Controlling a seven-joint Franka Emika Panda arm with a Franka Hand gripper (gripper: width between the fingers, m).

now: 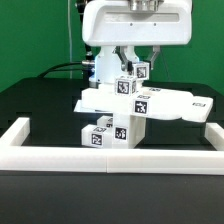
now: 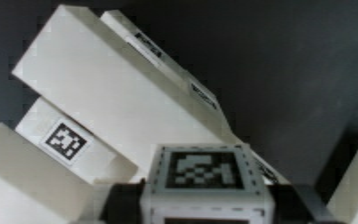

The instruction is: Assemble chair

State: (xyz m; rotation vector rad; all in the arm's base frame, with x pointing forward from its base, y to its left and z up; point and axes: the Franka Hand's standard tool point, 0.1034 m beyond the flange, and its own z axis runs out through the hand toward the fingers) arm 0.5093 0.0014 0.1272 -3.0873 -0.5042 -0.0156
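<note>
Presently one hand (image 1: 133,72) grips one tagged white chair piece (image 1: 134,71) above the seat slab (image 1: 150,104).

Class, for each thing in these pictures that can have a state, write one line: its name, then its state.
gripper: shut on a small tagged chair piece.
small tagged chair piece: held above the flat seat slab.
flat seat slab: lying flat, raised on tagged blocks.
tagged blocks: stacked under the slab, standing on the table.
border rail: lying on the table, untouched.
</note>
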